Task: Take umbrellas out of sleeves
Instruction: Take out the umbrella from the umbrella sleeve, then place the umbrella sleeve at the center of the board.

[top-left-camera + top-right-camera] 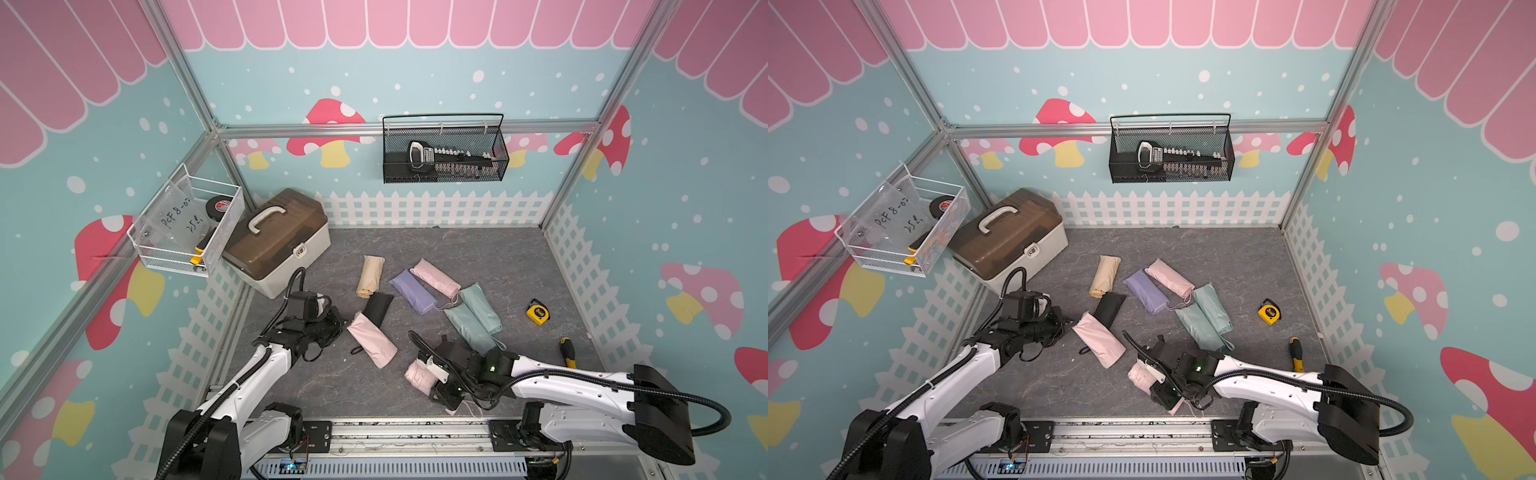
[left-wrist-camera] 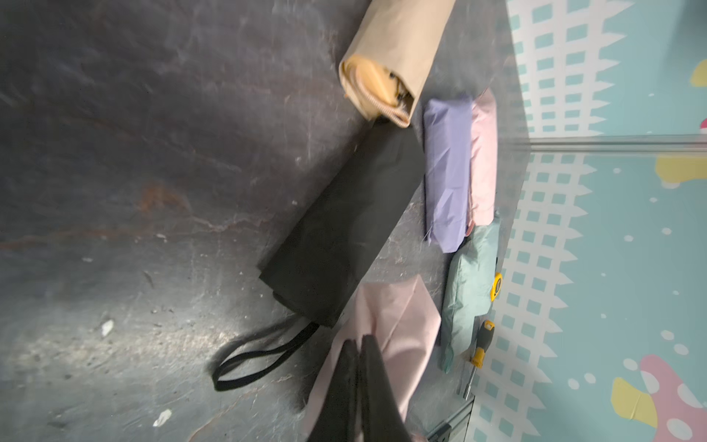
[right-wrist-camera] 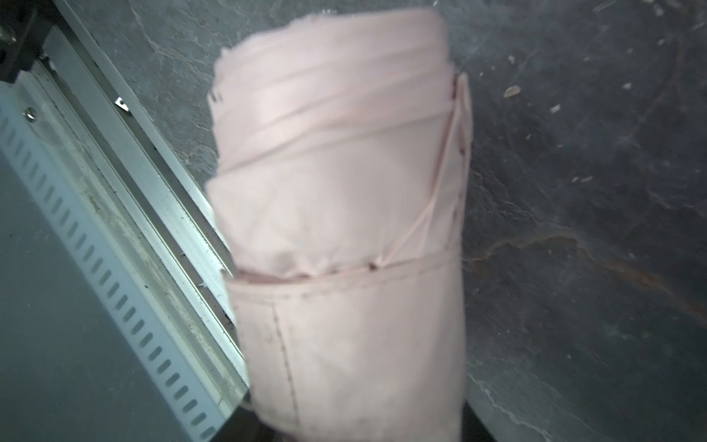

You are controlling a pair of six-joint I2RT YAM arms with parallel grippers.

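Observation:
My right gripper (image 1: 432,380) is shut on a pink umbrella (image 1: 417,374), a rolled bundle with a strap that fills the right wrist view (image 3: 340,191) and hides the jaws there. It hangs near the front rail. My left gripper (image 2: 359,340) is shut on the end of a flat, limp pink sleeve (image 1: 372,340). A black sleeved umbrella (image 2: 344,229) lies beside it with its wrist loop (image 2: 260,358) out. Further back lie beige (image 1: 371,275), lilac (image 1: 413,291), pink (image 1: 434,276) and two mint (image 1: 482,307) sleeved umbrellas.
A brown-lidded toolbox (image 1: 276,237) stands at the back left. A yellow tape measure (image 1: 537,311) and a screwdriver (image 1: 567,352) lie on the right. A white wire basket (image 1: 187,224) and a black mesh basket (image 1: 444,149) hang on the walls. A metal rail (image 1: 407,432) runs along the front.

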